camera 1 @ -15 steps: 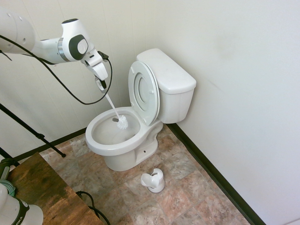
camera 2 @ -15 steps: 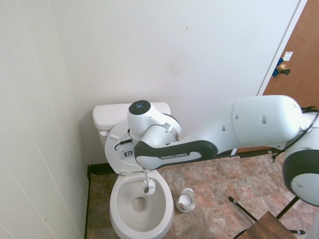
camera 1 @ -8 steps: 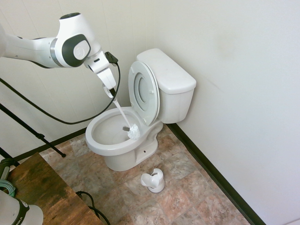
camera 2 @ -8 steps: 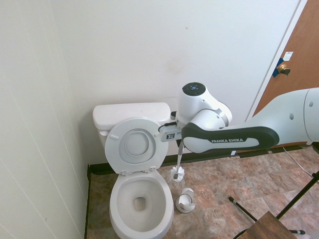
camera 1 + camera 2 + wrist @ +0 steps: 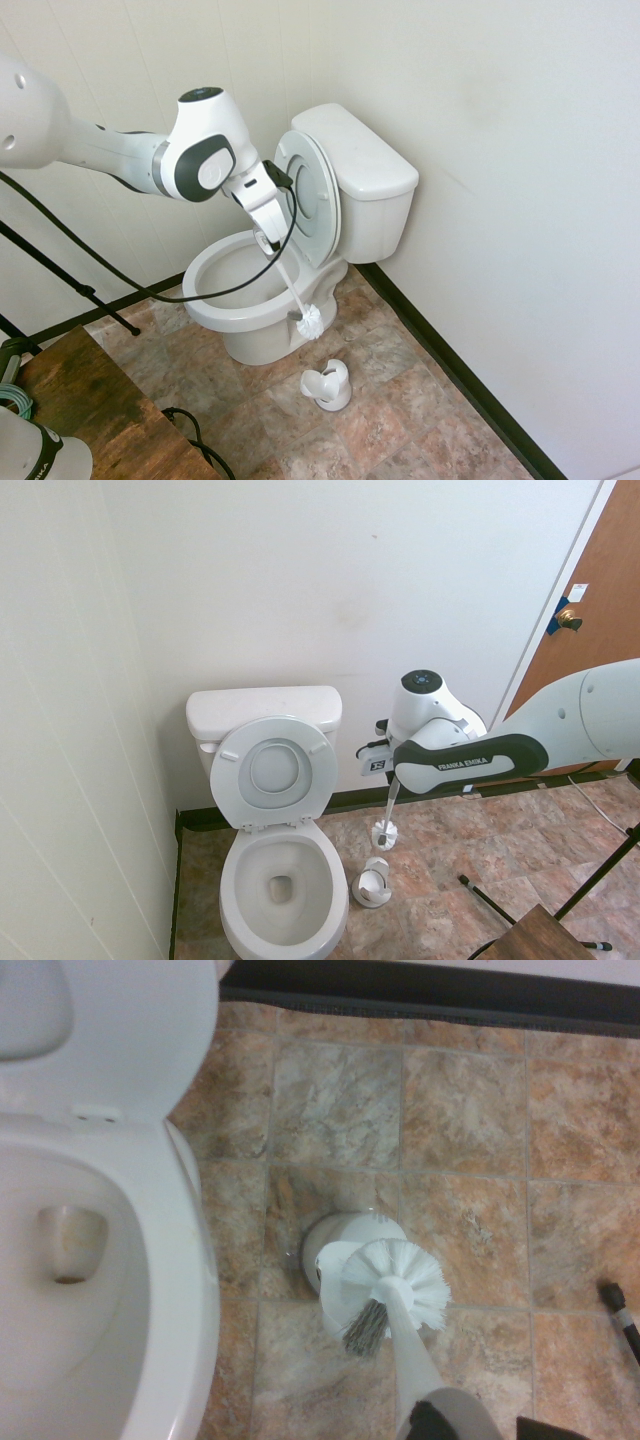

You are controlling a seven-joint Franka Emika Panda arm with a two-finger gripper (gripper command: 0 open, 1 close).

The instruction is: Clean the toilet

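The toilet (image 5: pixel 243 300) stands against the wall, its seat and lid (image 5: pixel 308 195) raised against the tank (image 5: pixel 365 170). Its bowl (image 5: pixel 283 895) is open, and its rim (image 5: pixel 190 1290) also shows in the wrist view. My gripper (image 5: pixel 268 243) is shut on the handle of a white toilet brush (image 5: pixel 310 320). The brush hangs head down beside the bowl, outside it and above the floor. In the second exterior view the gripper (image 5: pixel 391 778) holds the brush head (image 5: pixel 384 832) just above the small white brush holder (image 5: pixel 372 883). The wrist view shows the bristles (image 5: pixel 395 1280) over the holder (image 5: pixel 335 1245).
The brush holder (image 5: pixel 328 385) sits on the tiled floor in front of the toilet. A wooden table (image 5: pixel 90 400) stands at the lower left. A brown door (image 5: pixel 590 610) is at the far right. Black baseboard (image 5: pixel 450 370) runs along the walls.
The arm has swung the brush out of the toilet bowl and sideways, over the rim. It now hangs lower, above the brush holder on the floor. The grip stayed shut.
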